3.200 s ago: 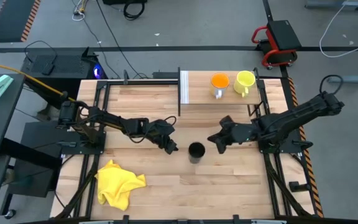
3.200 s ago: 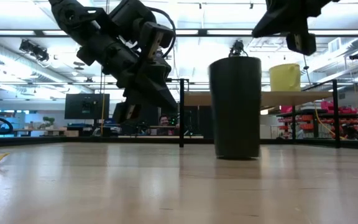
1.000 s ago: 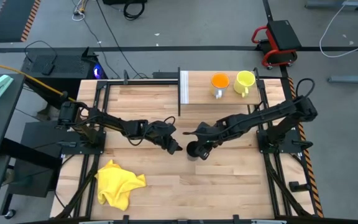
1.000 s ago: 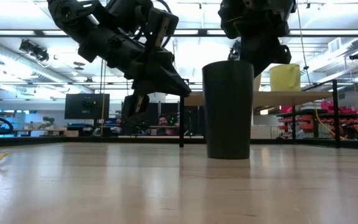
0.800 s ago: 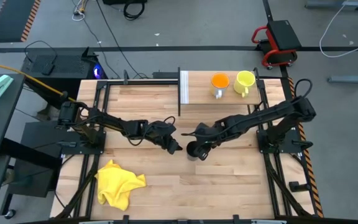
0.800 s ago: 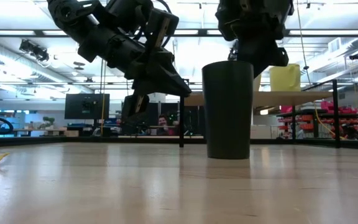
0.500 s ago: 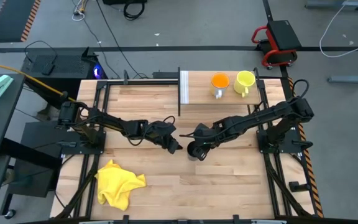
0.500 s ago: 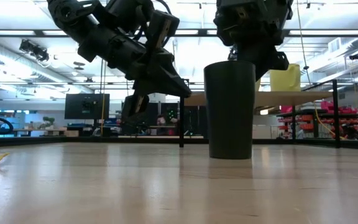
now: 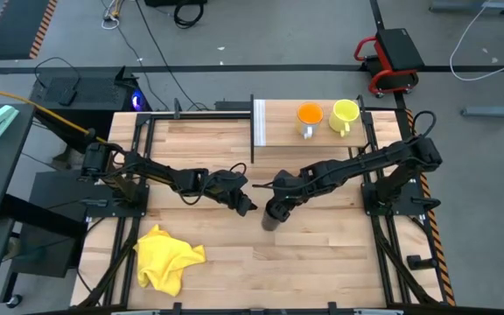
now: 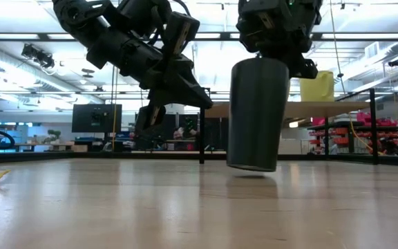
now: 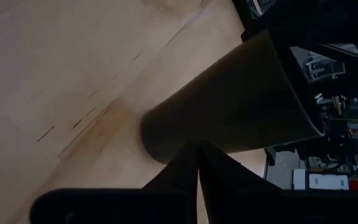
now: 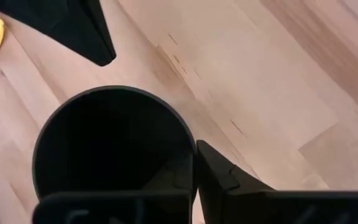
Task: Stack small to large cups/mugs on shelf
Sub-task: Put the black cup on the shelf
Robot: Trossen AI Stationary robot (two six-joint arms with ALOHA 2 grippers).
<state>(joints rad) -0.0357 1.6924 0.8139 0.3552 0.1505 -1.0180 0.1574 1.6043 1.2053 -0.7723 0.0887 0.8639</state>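
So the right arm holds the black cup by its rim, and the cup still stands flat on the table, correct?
Not quite. The right gripper does hold the black cup by its rim, but the cup is lifted off the table and tilted; the low view shows a gap under its base.

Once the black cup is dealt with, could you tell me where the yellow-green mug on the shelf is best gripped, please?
Probably by its rim, coming straight down from above. The yellow-green mug stands upright and open-mouthed on the shelf, so one pincer finger can go inside the wall and one outside. Its handle points toward the table's front edge; take the wall on the side away from it and from the orange cup beside it.
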